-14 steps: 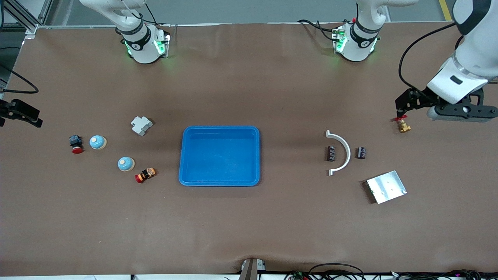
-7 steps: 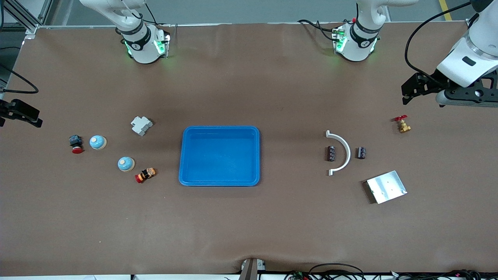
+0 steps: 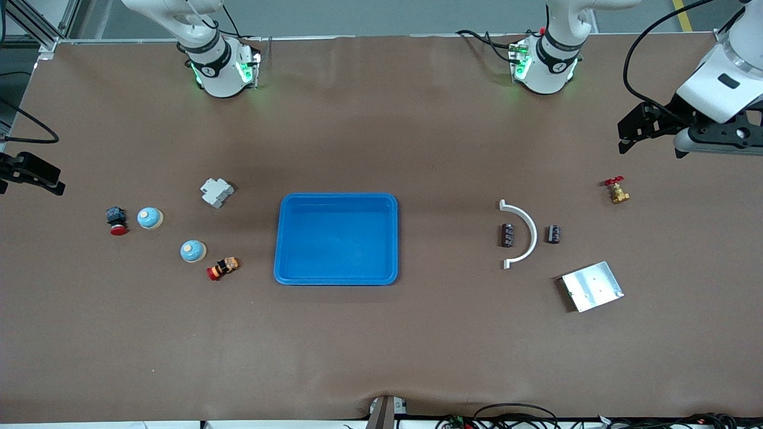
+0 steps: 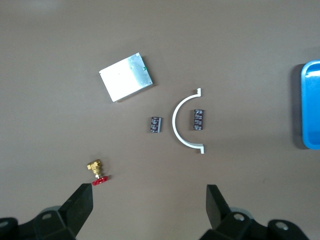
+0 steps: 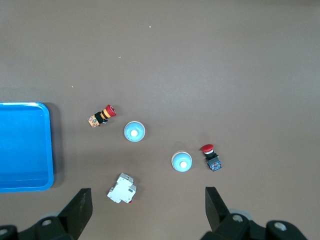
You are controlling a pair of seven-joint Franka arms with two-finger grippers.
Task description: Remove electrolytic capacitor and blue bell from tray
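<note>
Hovering high over the table's left-arm end, the left pincer (image 3: 647, 128) is seen spread wide and empty; since a second ago it has been lifted up and away from the small brass valve (image 3: 617, 192), which is left on the table. The right pincer (image 5: 145, 210) is likewise held fully apart with nothing in it, waiting over the right-arm end (only its black mount shows at the front view's edge).

The tray (image 3: 337, 238) sits mid-table and nothing is seen inside it. Both capacitors are already out: one capacitor (image 3: 507, 234) lies within the curve of the white arc piece (image 3: 524, 233), the second capacitor (image 3: 554, 233) just beside the arc's outer edge, toward the left arm's end. Two blue bells are on the table toward the right arm's end: one bell (image 3: 149, 218) beside a red push button (image 3: 116, 221), the other bell (image 3: 193, 251) near a red-and-yellow switch (image 3: 222, 268). A white breaker (image 3: 216, 192) and a silver plate (image 3: 592, 286) lie apart.

Judged from this layout, the removal looks complete, and the left arm's rise reads as a retreat, not a fresh approach.
</note>
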